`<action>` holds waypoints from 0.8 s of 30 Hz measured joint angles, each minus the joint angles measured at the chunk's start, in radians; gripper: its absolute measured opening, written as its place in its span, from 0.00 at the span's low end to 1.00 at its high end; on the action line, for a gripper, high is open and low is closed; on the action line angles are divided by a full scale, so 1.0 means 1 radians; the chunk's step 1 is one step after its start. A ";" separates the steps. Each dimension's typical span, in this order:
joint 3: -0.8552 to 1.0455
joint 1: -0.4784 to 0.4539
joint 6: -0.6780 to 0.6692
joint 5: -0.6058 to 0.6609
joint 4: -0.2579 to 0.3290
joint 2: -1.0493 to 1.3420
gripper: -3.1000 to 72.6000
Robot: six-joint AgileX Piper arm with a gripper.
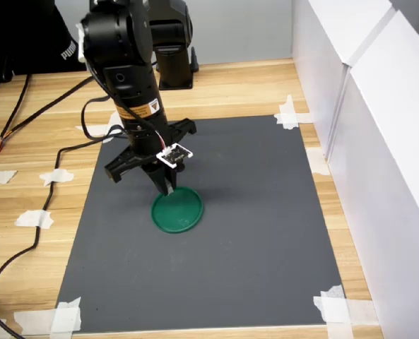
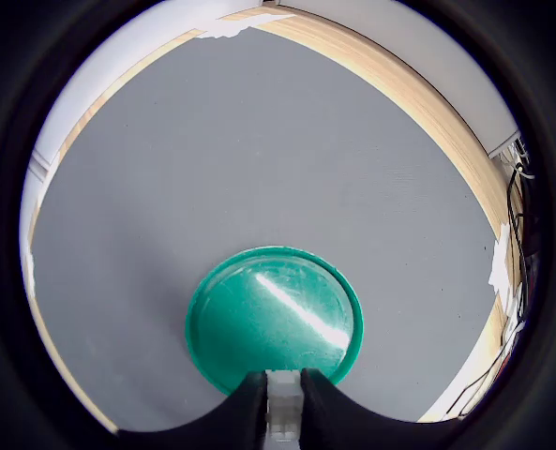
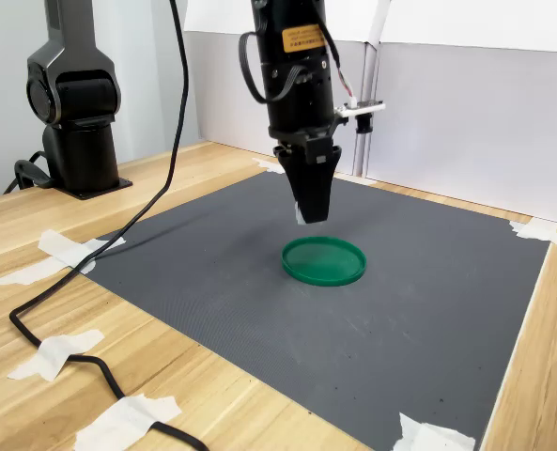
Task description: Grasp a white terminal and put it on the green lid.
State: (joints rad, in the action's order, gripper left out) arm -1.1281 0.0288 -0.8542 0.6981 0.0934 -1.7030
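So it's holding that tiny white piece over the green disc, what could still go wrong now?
The tool grips the white terminal above the rim of the green lid, not its centre. Possible risks:
1. Released here, the piece might land on the rim and end up on the grey mat.
2. It hangs well above the lid in the second exterior view, so dropped from there it could bounce off.
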 joint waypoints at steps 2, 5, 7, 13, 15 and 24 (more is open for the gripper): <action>0.014 0.000 -0.027 -0.026 0.020 0.000 0.15; 0.015 0.000 -0.073 -0.046 0.066 -0.002 0.15; 0.015 0.000 -0.111 -0.048 0.099 -0.007 0.15; 0.015 0.000 -0.156 -0.042 0.120 -0.029 0.15; 0.015 0.000 -0.158 -0.037 0.113 -0.037 0.15; 0.015 0.000 -0.173 -0.044 0.109 -0.043 0.31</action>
State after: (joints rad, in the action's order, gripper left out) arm -1.1135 0.0288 -1.0276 0.6536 0.2024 -1.7462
